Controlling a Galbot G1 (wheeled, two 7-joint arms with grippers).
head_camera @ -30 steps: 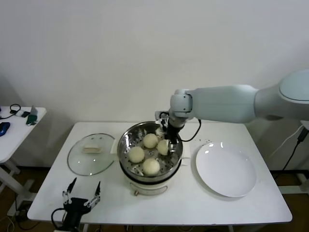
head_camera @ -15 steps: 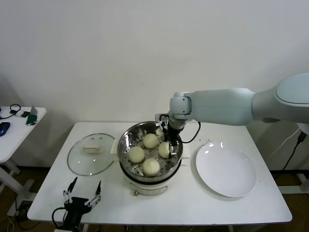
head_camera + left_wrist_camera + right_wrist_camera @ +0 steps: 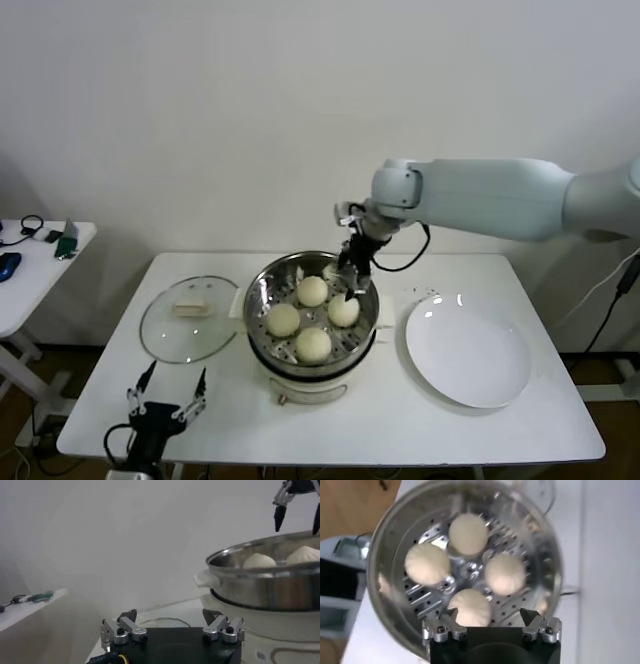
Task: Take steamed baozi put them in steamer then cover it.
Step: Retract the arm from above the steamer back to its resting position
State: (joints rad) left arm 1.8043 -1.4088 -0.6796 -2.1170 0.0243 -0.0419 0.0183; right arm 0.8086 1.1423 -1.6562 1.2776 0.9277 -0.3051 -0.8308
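On the white tabletop (image 3: 480,425) we see the steamer (image 3: 262,300) at the centre, all four steamed baozi (image 3: 313,291) resting on its perforated tray. The cover (image 3: 160,330) lies flat to its left, a white plate (image 3: 468,350) to its right. Our right end effector (image 3: 354,277) hovers released above the steamer's rim, empty. The left end effector (image 3: 165,395) sits spread apart near the tabletop's front edge.

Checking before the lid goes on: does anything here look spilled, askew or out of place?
Nothing stands out. All four baozi sit apart on the tray inside the steamer, the cover lies flat on the table beside it, and the plate is bare. The right gripper hangs open above the steamer.
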